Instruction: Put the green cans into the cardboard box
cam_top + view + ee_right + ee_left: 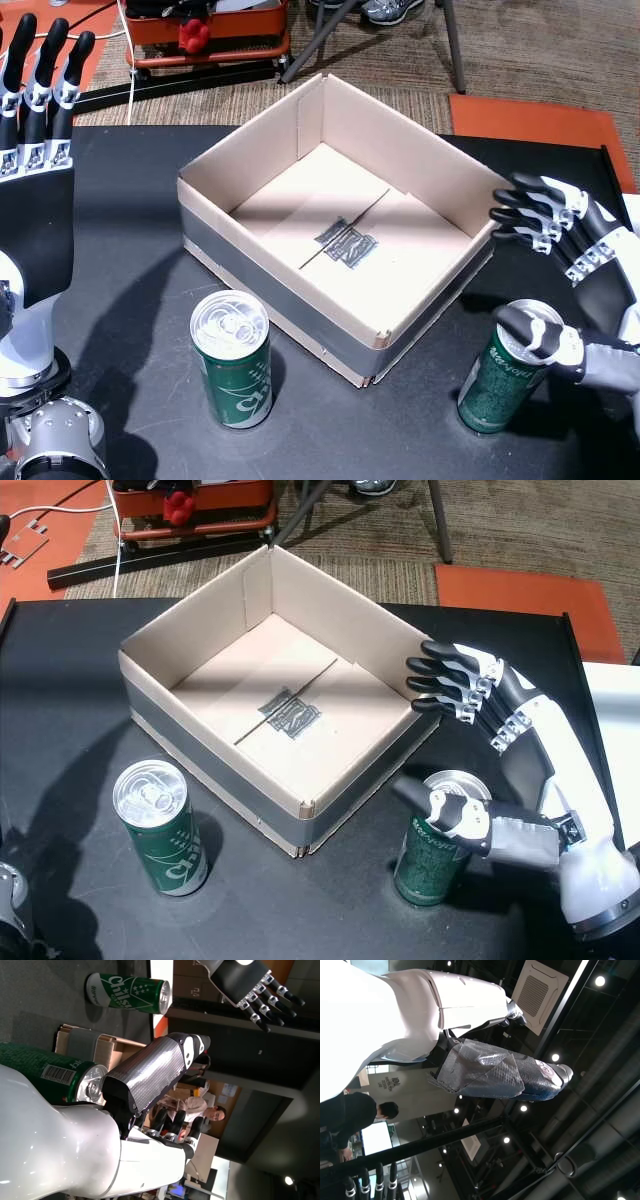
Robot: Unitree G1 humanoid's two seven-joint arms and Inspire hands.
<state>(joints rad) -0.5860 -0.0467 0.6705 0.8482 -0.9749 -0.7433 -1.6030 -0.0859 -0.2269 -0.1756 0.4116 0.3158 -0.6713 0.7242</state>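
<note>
Two green cans stand upright on your black worktop (pixel 130 260), both outside the cardboard box (pixel 335 215), which sits open at frame centre with nothing in it. One can (pixel 232 372) stands at lower left, just off the box's near wall. You have the other can (pixel 436 837) at lower right, where your right hand (pixel 480 750) is spread wide, thumb held above the can's rim and fingers stretched toward the box corner. Your left hand (pixel 38 85) is raised at upper left, fingers straight and apart, holding nothing.
</note>
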